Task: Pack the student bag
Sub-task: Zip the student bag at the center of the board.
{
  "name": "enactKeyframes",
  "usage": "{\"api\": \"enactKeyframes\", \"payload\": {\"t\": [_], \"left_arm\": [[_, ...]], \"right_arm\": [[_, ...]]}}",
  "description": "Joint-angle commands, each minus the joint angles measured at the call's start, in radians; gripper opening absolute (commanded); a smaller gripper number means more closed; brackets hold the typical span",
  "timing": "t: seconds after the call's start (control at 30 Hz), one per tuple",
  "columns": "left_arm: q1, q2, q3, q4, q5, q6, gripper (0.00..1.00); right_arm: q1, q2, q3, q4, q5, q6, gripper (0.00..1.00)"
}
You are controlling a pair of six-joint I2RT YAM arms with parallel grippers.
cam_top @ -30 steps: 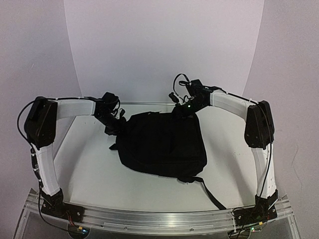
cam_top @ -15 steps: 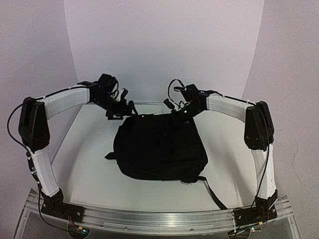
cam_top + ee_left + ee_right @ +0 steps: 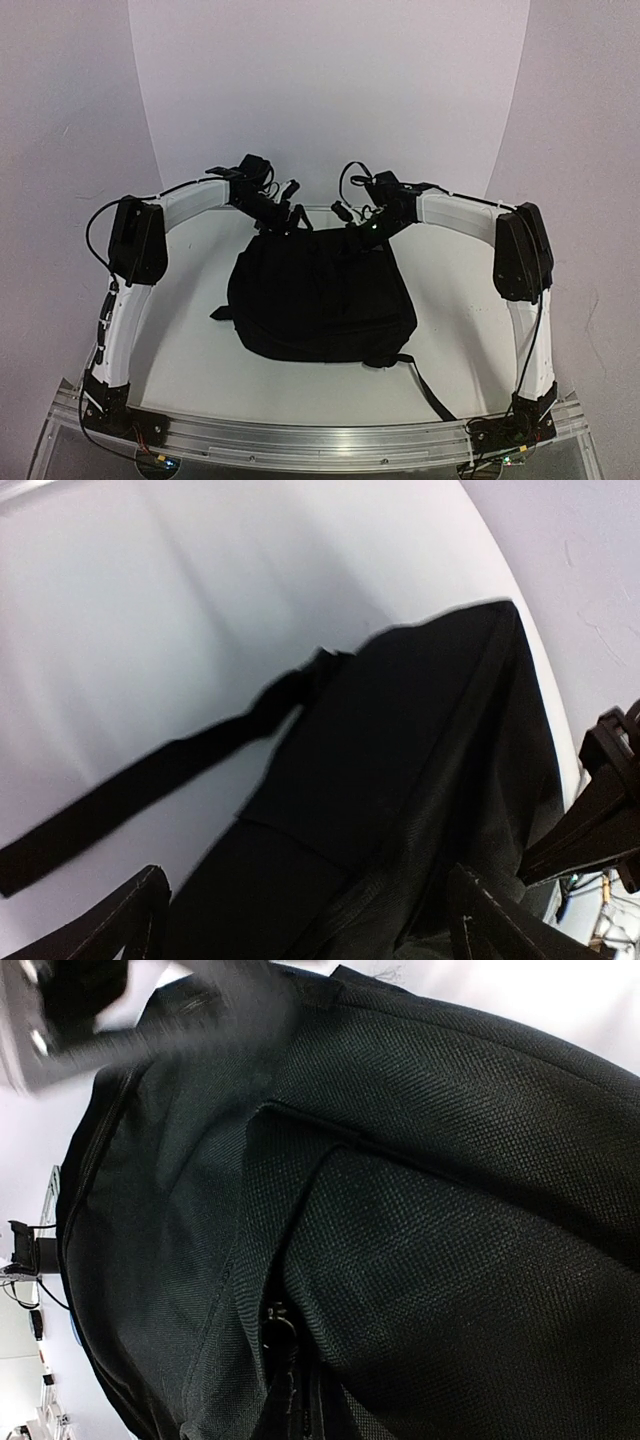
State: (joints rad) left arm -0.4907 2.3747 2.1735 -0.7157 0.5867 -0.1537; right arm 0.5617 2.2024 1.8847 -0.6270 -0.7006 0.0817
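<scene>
Student bag (image 3: 320, 295) flat mid-table (image 3: 180, 345); left claw (image 3: 289, 217) and right claw (image 3: 356, 223) side by side near middle of far edge.

The student bag (image 3: 320, 300) is made of black cloth, totally matt. Up close in the right wrist view a coarse, grainy weave can be made out, with stitched seams. Its strap (image 3: 425, 385) is seen as flat black webbing, a bit smoother than the body. The table (image 3: 190, 350) is topped with something white, smooth and matt. The rail (image 3: 320, 440) along the near edge looks like bare brushed metal with a dull sheen. The arm links (image 3: 455, 212) are clad in white, plastic-looking matt shells, and the joints (image 3: 520, 250) are housed in black plastic.
</scene>
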Motion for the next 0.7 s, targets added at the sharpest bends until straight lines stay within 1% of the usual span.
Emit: {"api": "enactKeyframes", "payload": {"t": [0.0,0.03,0.1,0.2,0.23,0.27,0.3,0.43,0.67], "left_arm": [[-0.04,0.019,0.031,0.014,0.092,0.007,0.78],[-0.042,0.021,0.03,0.02,0.088,-0.004,0.7],[-0.041,0.016,0.018,0.052,0.06,-0.029,0.5],[-0.028,-0.003,-0.013,0.11,0.019,-0.082,0.11],[-0.02,-0.008,-0.022,0.127,0.015,-0.103,0.04],[-0.012,-0.013,-0.029,0.14,0.003,-0.121,0.01],[-0.002,-0.018,-0.039,0.15,-0.016,-0.14,0.0],[0.035,-0.043,-0.073,0.176,-0.083,-0.19,0.0],[0.069,-0.037,-0.06,0.17,-0.161,-0.235,0.0]], "right_arm": [[0.006,-0.032,0.032,0.004,0.005,0.01,0.0],[0.007,-0.032,0.033,0.004,0.002,0.012,0.0],[0.007,-0.035,0.032,0.004,-0.005,0.016,0.0],[0.009,-0.05,0.018,0.003,-0.01,0.024,0.0],[0.009,-0.059,0.009,0.003,-0.014,0.027,0.0],[0.009,-0.068,-0.004,0.003,-0.016,0.03,0.0],[0.01,-0.079,-0.02,0.003,-0.018,0.032,0.0],[0.011,-0.147,-0.109,-0.001,-0.039,0.042,0.0],[0.04,-0.25,-0.247,-0.014,-0.087,0.033,0.0]]}}
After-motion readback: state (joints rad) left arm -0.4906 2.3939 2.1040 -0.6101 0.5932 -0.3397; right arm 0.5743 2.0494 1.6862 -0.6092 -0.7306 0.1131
